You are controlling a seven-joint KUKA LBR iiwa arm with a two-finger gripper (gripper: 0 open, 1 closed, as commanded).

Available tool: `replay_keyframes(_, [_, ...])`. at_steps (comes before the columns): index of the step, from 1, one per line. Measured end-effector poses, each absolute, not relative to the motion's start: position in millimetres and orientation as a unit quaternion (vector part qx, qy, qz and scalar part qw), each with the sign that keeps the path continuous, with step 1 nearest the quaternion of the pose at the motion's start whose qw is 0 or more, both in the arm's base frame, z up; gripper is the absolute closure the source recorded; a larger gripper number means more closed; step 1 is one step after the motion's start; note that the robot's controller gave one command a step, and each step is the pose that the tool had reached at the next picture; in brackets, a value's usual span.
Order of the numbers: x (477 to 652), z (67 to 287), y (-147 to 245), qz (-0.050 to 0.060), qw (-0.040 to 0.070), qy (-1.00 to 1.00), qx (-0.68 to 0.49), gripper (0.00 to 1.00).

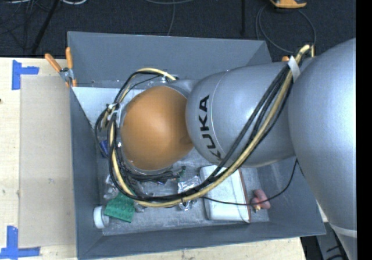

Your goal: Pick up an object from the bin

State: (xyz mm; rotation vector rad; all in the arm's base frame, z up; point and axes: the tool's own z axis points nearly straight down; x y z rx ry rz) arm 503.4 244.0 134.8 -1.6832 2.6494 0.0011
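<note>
Objects in the grey metal bin, loose, lying along its near edge:
- Flat green piece with a ragged outline, near-left corner; overlaps item 2
- Small white cylinder on its side, just left of the green piece, touching it
- Crumpled silver foil scrap, mid-floor, under the looped cables
- White rectangular box, lying flat, right of the foil, partly under the arm
- Small pink-red lump, just beside the box's right edge

Robot: silver KUKA arm entering from the right; rounded orange cover at its wrist over the bin's left-centre; black and yellow cables loop round the cover. The gripper sits beneath the cover: whether it is released or clenched cannot be told, nor which item lies under it. Nearest to the cover's edge: the green piece and the foil
</note>
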Motion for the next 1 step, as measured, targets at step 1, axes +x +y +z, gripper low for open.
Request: replay_keyframes(1, [504.4,198.2,245.2,0.000,0.003,0.845,-0.535,1.00])
